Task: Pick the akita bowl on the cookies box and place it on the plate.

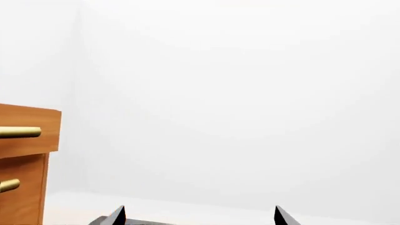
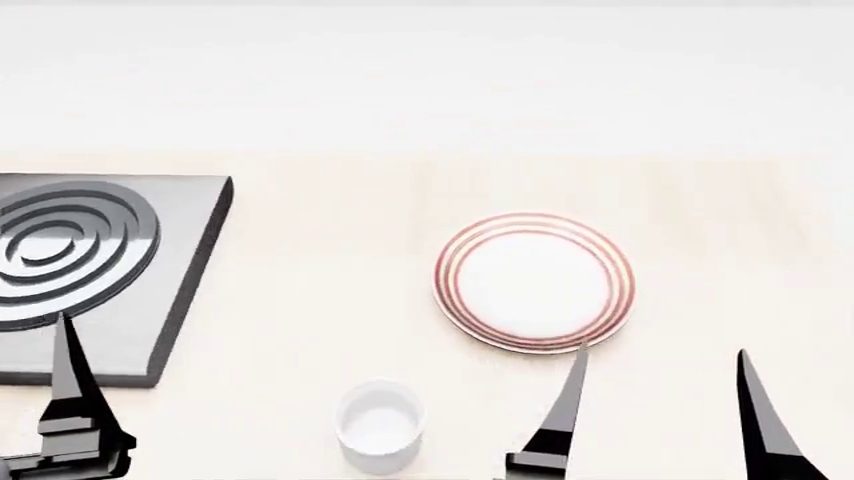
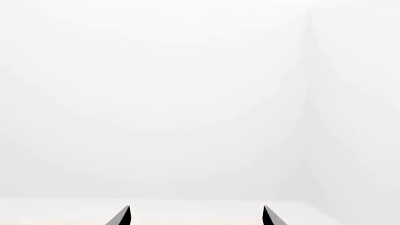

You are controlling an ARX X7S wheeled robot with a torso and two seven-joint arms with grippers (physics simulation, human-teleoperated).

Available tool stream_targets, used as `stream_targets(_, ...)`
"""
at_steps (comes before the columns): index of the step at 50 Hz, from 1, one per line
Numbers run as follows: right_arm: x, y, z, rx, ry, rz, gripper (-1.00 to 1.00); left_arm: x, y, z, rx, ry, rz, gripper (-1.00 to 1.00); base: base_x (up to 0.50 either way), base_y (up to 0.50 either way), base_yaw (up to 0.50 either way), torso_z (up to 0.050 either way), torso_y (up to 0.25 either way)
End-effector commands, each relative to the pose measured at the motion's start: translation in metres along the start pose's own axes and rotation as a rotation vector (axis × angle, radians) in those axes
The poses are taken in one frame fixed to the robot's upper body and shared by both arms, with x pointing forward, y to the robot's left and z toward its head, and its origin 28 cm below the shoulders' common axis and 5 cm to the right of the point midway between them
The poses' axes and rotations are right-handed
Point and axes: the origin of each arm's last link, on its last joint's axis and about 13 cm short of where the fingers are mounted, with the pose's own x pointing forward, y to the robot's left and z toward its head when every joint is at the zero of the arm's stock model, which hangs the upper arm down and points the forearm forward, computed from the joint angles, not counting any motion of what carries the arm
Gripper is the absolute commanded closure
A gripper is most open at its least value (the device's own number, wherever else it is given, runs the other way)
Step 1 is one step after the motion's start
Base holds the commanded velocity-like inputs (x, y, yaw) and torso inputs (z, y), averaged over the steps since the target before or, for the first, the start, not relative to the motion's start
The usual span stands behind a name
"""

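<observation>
Right pincer [image 2: 661, 385], 5 o'clock in head view: tips spread, released, nothing between. Left pincer [image 1: 200, 216]: tips likewise apart in wrist view, empty. Plate [image 2: 534, 281] just beyond right pincer's inner tip, bare. White cup [image 2: 380, 424] at 6 o'clock. Hob [image 2: 107, 270] at 9 o'clock. Wooden drawer unit [image 1: 25, 164] in left wrist view. Akita bowl, cookies box: out of frame.

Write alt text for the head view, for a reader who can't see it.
A white plate with thin red rings lies empty on a pale table, with a small plain white cup nearer the camera and a grey stove burner plate at the far left. The open right gripper hovers just near of the plate; only one finger of the left gripper shows.
</observation>
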Motion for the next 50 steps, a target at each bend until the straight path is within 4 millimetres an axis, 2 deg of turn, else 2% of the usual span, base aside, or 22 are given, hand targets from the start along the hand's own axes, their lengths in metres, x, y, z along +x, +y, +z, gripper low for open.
stream_targets(1, -0.0001, 0.0002, 0.0000, 0.002, 0.000, 0.004, -1.00, 0.0002, 0.0002, -0.0005, 0.000, 0.001, 0.000, -1.00, 0.00, -0.50, 0.00, 0.000, 0.000)
stream_targets(16, 0.0011, 0.0003, -0.0041, 0.001, 0.039, 0.013, -1.00, 0.0009, -0.0004, 0.0005, 0.001, -0.001, 0.004, -1.00, 0.00, -0.47, 0.00, 0.000, 0.000)
stream_targets(30, -0.0006, 0.0013, -0.0047, -0.002, 0.026, 0.014, -1.00, 0.0006, -0.0004, 0.0002, -0.001, 0.007, 0.001, -1.00, 0.01, 0.00, 0.00, 0.000, 0.000)
stream_targets(42, -0.0008, 0.0009, -0.0034, -0.023, -0.001, -0.010, -1.00, -0.0001, -0.0001, -0.0006, 0.008, 0.007, -0.002, -1.00, 0.49, -0.01, 0.00, 0.000, 0.000)
stream_targets(50, -0.0015, 0.0002, -0.0034, -0.023, -0.013, -0.020, -1.00, 0.0013, 0.0013, 0.0022, -0.027, -0.009, -0.010, -1.00, 0.00, 0.00, 0.00, 0.030, 0.000)
